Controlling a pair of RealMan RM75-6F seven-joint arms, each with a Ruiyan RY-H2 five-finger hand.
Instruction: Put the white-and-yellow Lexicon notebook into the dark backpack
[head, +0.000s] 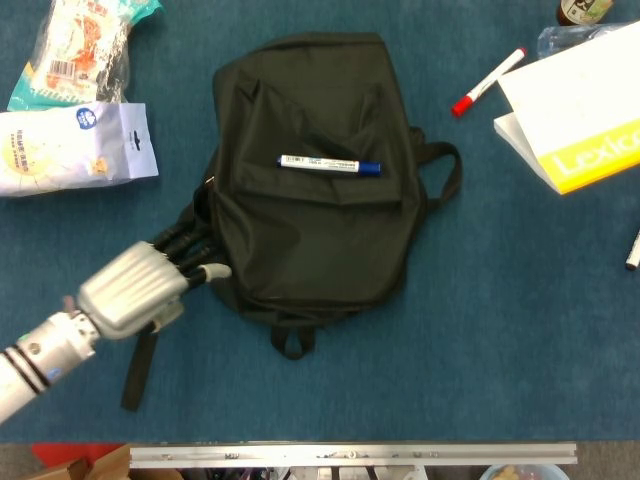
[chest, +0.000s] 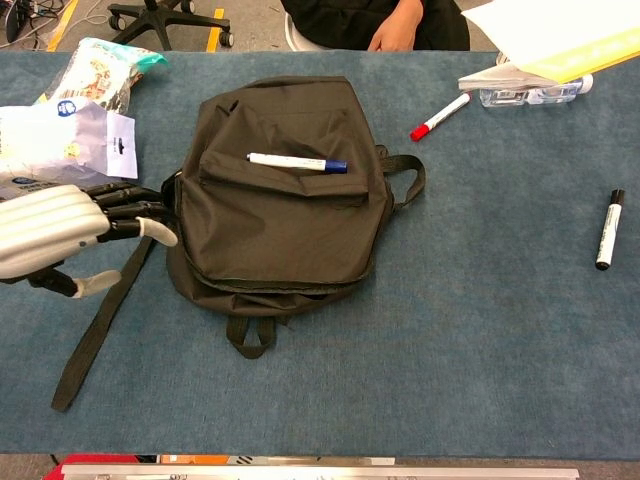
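The dark backpack (head: 310, 215) lies flat in the middle of the blue table, closed as far as I can see, also shown in the chest view (chest: 280, 220). A white-and-blue marker (head: 328, 164) rests on its front pocket. My left hand (head: 140, 290) reaches in from the lower left, its fingers stretched out and apart, tips at the backpack's left edge (chest: 60, 235). It holds nothing. The white-and-yellow Lexicon notebook (head: 580, 105) shows tilted at the right edge, hanging above the table at the top right (chest: 555, 30). My right hand is out of both views.
Snack bags (head: 70, 145) lie at the back left. A red-capped marker (head: 488, 68) lies left of the notebook and a clear bottle (chest: 525, 93) partly under it. A black marker (chest: 608, 229) lies at the right. The backpack's long strap (chest: 100, 320) trails to the front left.
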